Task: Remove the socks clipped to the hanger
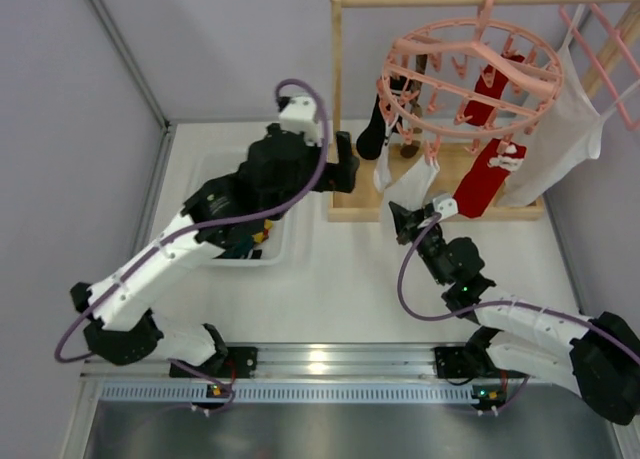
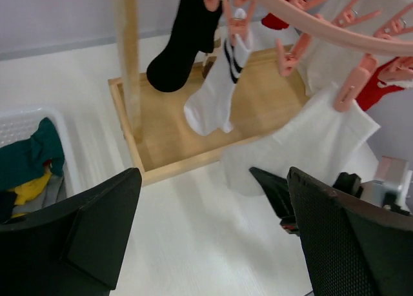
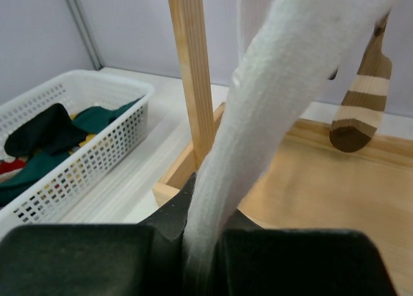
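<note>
The hanger hangs by its hook from the crossbar of the wooden stand, toward 1 o'clock in the overhead view. The socks are clipped around its ring. A black sock hangs at the ring's 9 o'clock side. Beside it, the left wrist view shows a white sock with dark stripes. Two red socks hang toward 5 o'clock and under the middle. A brown striped sock dangles over the stand's wooden base.

A plain white sock hangs at the ring's 7 o'clock edge. It runs down into the right gripper, whose jaws are clamped together on its lower end. The fabric is stretched taut between clip and jaws.

The left gripper sits at 9 o'clock of the stand's post. Its jaws are spread wide apart and hold nothing.

A white basket sits on the surface at 8 o'clock of the stand, with green and yellow fabric inside. A large white cloth hangs at 3 o'clock of the hanger.
</note>
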Motion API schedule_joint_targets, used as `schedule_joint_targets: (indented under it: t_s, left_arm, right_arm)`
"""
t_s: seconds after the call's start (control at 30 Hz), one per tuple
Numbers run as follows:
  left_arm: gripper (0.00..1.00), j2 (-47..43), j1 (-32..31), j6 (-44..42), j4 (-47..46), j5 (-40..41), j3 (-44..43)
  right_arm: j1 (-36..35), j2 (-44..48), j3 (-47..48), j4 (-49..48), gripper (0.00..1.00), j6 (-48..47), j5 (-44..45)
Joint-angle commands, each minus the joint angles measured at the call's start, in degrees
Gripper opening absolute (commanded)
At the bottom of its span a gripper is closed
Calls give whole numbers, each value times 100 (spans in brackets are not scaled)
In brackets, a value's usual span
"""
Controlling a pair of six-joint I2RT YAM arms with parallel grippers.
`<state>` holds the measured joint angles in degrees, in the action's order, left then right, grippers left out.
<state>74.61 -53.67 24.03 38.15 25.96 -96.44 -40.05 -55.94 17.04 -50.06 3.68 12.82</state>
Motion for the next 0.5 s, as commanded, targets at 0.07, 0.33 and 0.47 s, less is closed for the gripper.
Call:
schedule_joint_targets:
  t_s: [0.07, 0.33, 0.47]
  left_arm:
    - [99, 1239, -609, -706, -185, 1062, -1595]
    - [99, 2574, -943, -1655, -185, 1096, -3064]
    - [99, 3006, -1022, -2086, -194, 1621, -3459]
  right_arm:
    - [-714, -399, 493, 251, 0, -552, 1029]
    - [-1312, -1093, 1038, 286, 0, -1089, 1776]
    - [-1479, -1489, 1459, 357, 0, -1343, 1996]
